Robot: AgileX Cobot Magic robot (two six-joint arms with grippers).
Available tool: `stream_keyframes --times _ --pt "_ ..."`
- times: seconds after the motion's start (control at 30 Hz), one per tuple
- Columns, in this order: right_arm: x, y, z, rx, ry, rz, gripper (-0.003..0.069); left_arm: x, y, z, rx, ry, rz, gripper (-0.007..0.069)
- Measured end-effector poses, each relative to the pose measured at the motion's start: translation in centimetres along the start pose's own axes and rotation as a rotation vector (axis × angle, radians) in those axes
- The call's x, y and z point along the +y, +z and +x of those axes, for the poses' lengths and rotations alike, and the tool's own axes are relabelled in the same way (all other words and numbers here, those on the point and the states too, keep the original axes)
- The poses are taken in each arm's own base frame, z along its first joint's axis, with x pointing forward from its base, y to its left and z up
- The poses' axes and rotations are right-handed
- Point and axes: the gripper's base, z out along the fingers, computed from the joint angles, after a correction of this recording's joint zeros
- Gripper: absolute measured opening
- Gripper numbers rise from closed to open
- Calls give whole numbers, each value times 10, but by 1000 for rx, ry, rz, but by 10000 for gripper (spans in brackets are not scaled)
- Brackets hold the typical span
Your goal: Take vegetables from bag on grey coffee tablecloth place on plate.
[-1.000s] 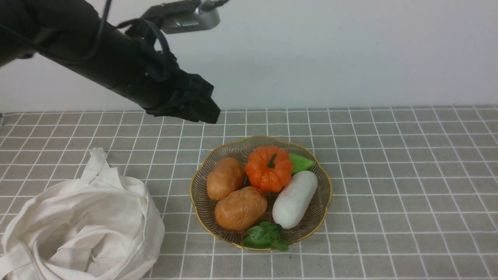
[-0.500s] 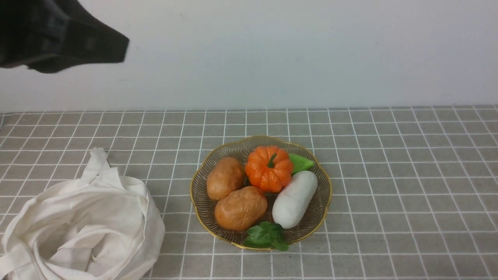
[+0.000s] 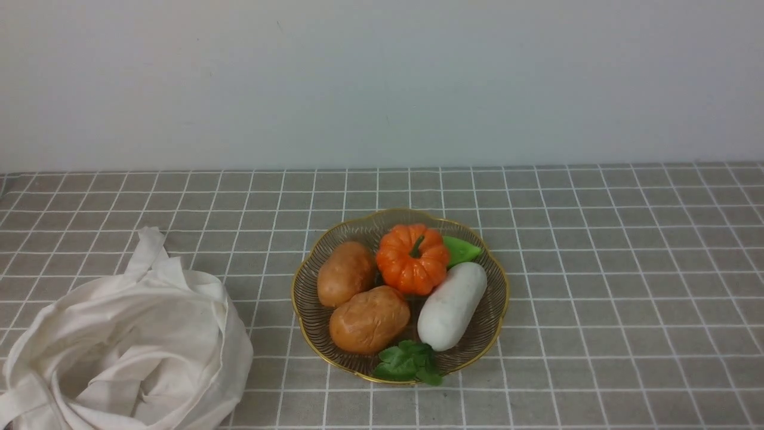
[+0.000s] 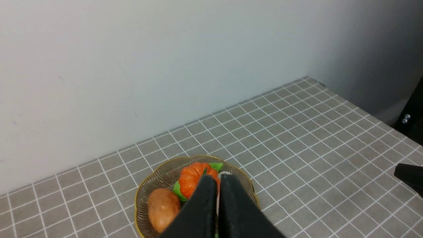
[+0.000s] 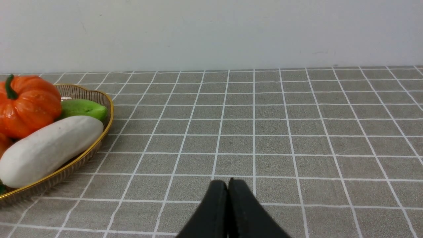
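In the front view, nearest at about 8 o'clock, one bag slumps open on the tablecloth; neither arm shows there. Just past it, near the centre, one plate carries one pumpkin at its 12 o'clock edge, two potatoes at 9 and 7 o'clock, one white radish at 4 o'clock, one cucumber tip at 1 o'clock behind the pumpkin, and one sprig of leaves at 6 o'clock.

Only the wrist views show the hands. The left hand has its fingers pressed together, holding nothing, high up and back from the plate and pumpkin. The right hand is likewise pressed together and empty, low over bare cloth, with the radish at its 10 o'clock.
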Motion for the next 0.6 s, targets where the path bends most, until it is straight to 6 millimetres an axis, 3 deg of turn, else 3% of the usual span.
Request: stream_keyframes --times 0.3,0.6 --pt "0 0 0 0 0 0 -15 -21 -41 33 -119 13 47 -5" --pt "0 0 0 0 0 0 -15 -16 -49 40 -120 177 -62 -5"
